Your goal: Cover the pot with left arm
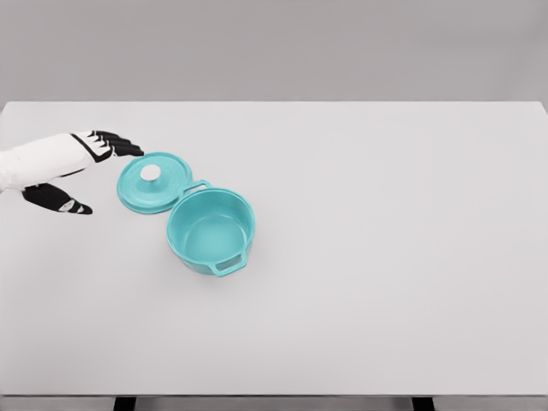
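Teal and smooth with a soft enamel-like sheen, the pot (pixel 211 230) sits uncovered on the white table (pixel 385 257), left of the middle; it is round and fairly deep, its hollow inside showing bare, with one loop handle pointing toward the near edge of the table and a second, slimmer handle at the far rim. The lid (pixel 154 181) is the same teal, a shallow round disc with a raised rim and a small pale grey knob at its centre; it lies flat, knob up, on the table just up and left of the pot, its edge touching or overlapping the pot's far-left rim and handle, though which of the two cannot be told from this angle. The table is a plain matte surface with a grey wall behind it and dark legs showing at the bottom edge. Nothing lies between the lid and the left hand (pixel 73 171), which enters from the picture's left edge on a white forearm; its black fingers (pixel 120 144) reach out spread and relaxed toward the lid's far-left edge, just beside it and grasping nothing, while the thumb points out lower down, apart from the lid
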Available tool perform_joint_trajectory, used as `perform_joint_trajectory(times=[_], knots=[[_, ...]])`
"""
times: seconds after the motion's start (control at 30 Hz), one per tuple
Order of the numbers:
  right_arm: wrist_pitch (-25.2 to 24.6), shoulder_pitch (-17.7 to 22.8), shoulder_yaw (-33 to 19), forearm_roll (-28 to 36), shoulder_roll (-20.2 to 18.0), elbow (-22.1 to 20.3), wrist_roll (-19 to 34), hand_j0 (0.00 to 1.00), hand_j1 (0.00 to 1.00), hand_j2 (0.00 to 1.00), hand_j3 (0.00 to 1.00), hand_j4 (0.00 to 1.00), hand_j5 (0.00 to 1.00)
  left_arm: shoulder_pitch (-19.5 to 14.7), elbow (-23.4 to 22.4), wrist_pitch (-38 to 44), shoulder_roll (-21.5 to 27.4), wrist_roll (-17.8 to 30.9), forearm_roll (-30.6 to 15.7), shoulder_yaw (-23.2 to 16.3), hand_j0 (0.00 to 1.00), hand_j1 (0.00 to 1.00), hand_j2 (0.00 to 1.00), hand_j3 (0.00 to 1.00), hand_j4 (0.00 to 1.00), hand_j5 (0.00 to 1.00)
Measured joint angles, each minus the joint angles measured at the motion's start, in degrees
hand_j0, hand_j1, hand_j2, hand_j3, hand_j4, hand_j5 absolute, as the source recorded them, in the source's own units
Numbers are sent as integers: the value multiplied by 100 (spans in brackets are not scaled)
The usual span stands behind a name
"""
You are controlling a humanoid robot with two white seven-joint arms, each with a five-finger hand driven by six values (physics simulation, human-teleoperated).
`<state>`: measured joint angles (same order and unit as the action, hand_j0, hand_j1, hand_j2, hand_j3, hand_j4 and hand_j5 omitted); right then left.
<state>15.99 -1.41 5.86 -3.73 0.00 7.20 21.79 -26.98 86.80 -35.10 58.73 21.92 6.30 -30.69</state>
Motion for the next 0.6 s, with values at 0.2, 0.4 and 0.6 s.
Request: perform_joint_trajectory(times=[0.2,0.4,0.6], knots=[[0,9,-4,-2,0,8,3,100,100,100,100,100,100,-387,-679,0,-352,8,17,-165,100,100,100,100,100,100],[-1,9,-4,-2,0,10,4,100,100,100,100,100,100,-923,-1580,4,-757,27,28,-387,100,100,100,100,100,100],[1,9,-5,-2,0,10,3,100,100,100,100,100,100,-1195,-2498,0,-1161,-54,68,-511,100,100,100,100,100,100]])
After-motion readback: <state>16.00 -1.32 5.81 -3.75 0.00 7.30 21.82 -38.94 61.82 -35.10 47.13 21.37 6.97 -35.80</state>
